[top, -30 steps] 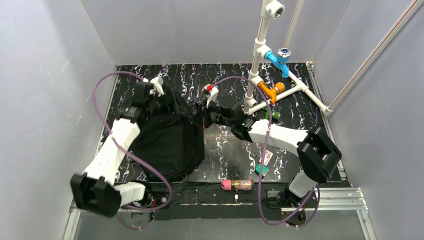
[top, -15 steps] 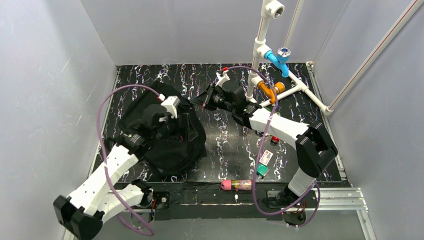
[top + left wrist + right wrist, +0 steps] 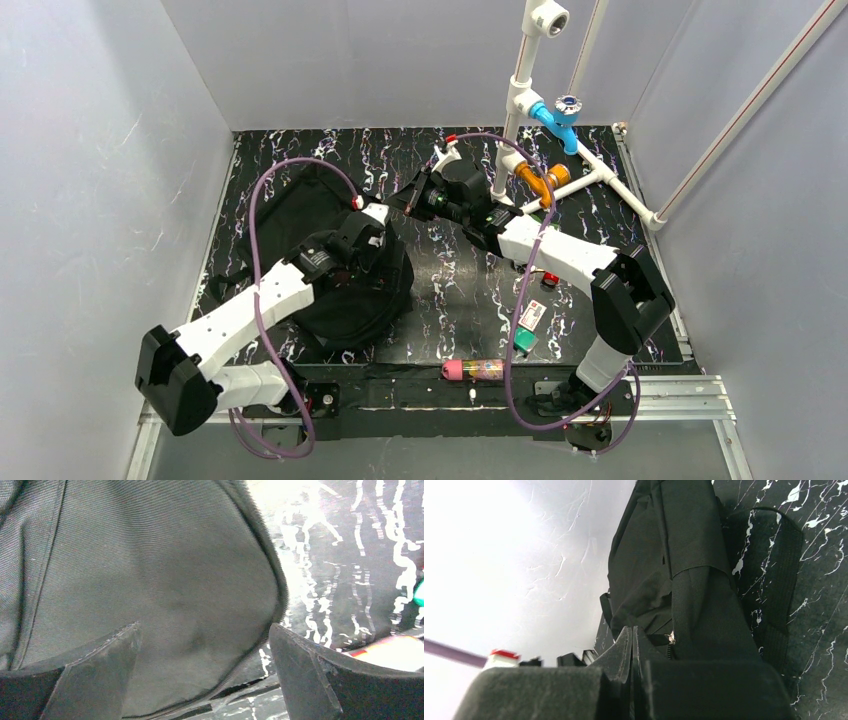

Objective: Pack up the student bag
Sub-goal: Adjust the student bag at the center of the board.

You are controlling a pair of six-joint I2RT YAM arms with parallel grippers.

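Left gripper (image 3: 205,630) spread wide, empty, over student bag (image 3: 365,295). Right gripper (image 3: 632,636) pinched closed at its far edge. Pink tube (image 3: 475,369) and small card (image 3: 531,314) lie right of bag: packing looks unfinished.

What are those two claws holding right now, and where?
The left gripper is open, holding nothing. The right gripper is shut against the student bag; whether it pinches fabric cannot be told.

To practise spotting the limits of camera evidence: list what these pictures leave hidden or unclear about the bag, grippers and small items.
- Student bag interior: top view, left arm covers it; wrist views show only outer fabric.
- Whether the right gripper pinches the strap: right wrist view, its own fingers hide the contact.
- Small items by the right arm: top view, too small to name.
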